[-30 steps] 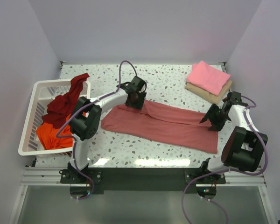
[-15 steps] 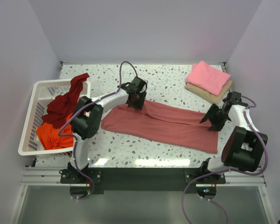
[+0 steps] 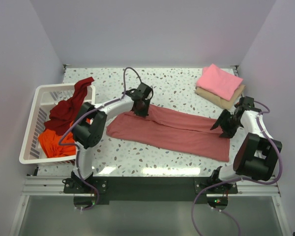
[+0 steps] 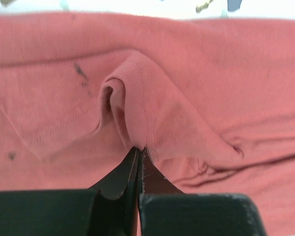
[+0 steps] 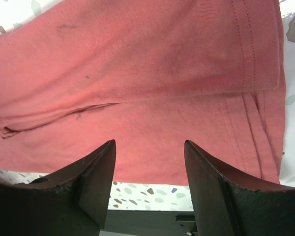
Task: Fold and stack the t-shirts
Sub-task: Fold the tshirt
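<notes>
Overhead, the rose-red t-shirt (image 3: pixel 169 130) lies long across the speckled tabletop (image 3: pixel 177 83), bare room beyond its far edge; the wrist hides the left jaws. Left wrist: left jaws clamp a raised fold (image 4: pixel 130 103) of it. Right wrist: right jaws gape wide over its hemmed end (image 5: pixel 258 49).

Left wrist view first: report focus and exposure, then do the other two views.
Left wrist: rose-red shirt fairly sharp at the pinch, table blown white at top. Right wrist: seams crisp, right gripper dark. Top external: pale glare bars on the near table edge.
</notes>
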`<act>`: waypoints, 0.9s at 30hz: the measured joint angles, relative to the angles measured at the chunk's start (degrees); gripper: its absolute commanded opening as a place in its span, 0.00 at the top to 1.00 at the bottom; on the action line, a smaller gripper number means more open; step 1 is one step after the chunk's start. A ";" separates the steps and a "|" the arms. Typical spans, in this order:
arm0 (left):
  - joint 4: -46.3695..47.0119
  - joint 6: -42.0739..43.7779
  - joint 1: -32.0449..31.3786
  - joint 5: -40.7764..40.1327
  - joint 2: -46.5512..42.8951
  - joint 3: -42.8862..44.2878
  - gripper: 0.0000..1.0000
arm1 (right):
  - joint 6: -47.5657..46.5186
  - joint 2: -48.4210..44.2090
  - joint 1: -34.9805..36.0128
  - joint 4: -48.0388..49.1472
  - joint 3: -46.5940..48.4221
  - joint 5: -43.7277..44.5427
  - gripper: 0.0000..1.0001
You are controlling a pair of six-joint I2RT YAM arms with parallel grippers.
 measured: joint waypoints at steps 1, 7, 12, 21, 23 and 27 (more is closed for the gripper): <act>-0.20 -0.85 -0.02 0.31 -0.94 -0.85 1.00 | 0.00 0.07 0.00 0.00 0.00 -0.02 0.39; -1.25 -4.81 -0.02 3.26 -7.45 -5.75 1.00 | 0.00 0.33 0.00 0.04 -0.02 -0.17 0.39; -3.04 -6.32 -0.17 5.38 -11.80 -9.14 1.00 | 0.00 0.37 0.02 0.17 -0.13 -0.68 0.39; -5.49 -7.82 -3.06 9.14 -15.67 -16.22 0.93 | -0.02 1.33 0.09 0.42 -0.24 -1.42 0.39; -5.40 -8.04 -3.93 10.80 -17.07 -17.73 0.75 | -0.02 1.33 0.15 0.44 -0.28 -1.42 0.39; -5.73 -8.20 -4.74 12.17 -19.85 -18.84 0.35 | -0.02 1.44 0.48 0.44 -0.33 -1.44 0.39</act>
